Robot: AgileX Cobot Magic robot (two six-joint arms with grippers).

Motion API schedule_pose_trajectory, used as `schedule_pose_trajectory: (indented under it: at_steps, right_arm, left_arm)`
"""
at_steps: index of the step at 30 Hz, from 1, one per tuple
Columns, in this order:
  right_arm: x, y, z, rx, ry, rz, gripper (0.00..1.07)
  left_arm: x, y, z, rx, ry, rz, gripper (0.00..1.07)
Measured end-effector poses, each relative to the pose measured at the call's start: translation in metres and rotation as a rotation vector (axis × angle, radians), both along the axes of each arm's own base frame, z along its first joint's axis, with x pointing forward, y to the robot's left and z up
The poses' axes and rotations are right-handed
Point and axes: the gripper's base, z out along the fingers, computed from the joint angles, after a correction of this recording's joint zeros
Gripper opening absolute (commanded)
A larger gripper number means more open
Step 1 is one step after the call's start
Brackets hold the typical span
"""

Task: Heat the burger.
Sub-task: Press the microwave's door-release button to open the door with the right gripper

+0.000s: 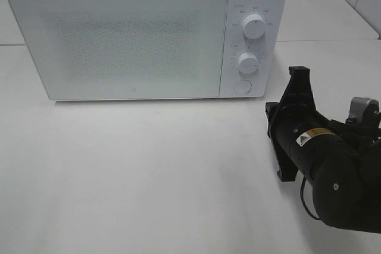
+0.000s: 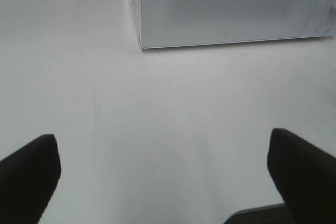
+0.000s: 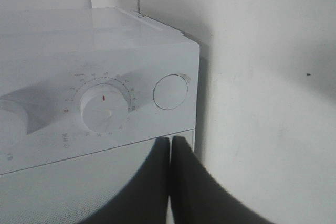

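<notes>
Right tool (image 3: 169,141) pinched near microwave button (image 3: 170,92)

1. One microwave (image 1: 131,34) stands in view.
2. Its panel carries two dials: one upper knob (image 1: 254,26) and one lower knob (image 1: 247,62).
3. There is one round button (image 1: 241,85).
4. There is one table (image 1: 149,171).
5. One robot arm (image 1: 333,165) shows in the high view.
6. Two grippers show, the left gripper (image 2: 163,142) and the right gripper (image 3: 170,142), each with two fingers.

Right tool (image 3: 170,148) pinched tight together — left tool (image 2: 163,174) spread wide apart
</notes>
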Motion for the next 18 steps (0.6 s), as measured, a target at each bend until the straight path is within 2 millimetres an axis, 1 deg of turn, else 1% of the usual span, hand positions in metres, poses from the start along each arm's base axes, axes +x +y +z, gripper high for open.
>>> schedule_pose_trajectory:
  at_steps: [6, 8, 11, 13, 14, 16, 18]
  right_arm:
    - [0.009, 0.009, -0.008, 0.016, 0.010, -0.009, 0.00]
    - [0.019, 0.014, -0.013, 0.021, 0.013, -0.021, 0.00]
    - [0.022, 0.014, -0.014, 0.024, 0.015, -0.027, 0.00]
    - [0.031, 0.013, -0.015, 0.035, 0.013, -0.052, 0.00]
    - [0.031, 0.013, -0.015, 0.035, 0.013, -0.052, 0.00]
    - [0.043, 0.014, -0.018, 0.044, 0.024, -0.074, 0.00]
    - [0.046, 0.014, -0.019, 0.043, 0.032, -0.074, 0.00]
  left_arm:
    - [0.000, 0.000, 0.000, 0.000, 0.000, 0.000, 1.00]
    - [0.000, 0.000, 0.000, 0.000, 0.000, 0.000, 1.00]
    - [0.000, 0.000, 0.000, 0.000, 0.000, 0.000, 1.00]
    - [0.000, 0.000, 0.000, 0.000, 0.000, 0.000, 1.00]
    - [0.000, 0.000, 0.000, 0.000, 0.000, 0.000, 1.00]
    - [0.000, 0.000, 0.000, 0.000, 0.000, 0.000, 1.00]
    - [0.000, 0.000, 0.000, 0.000, 0.000, 0.000, 1.00]
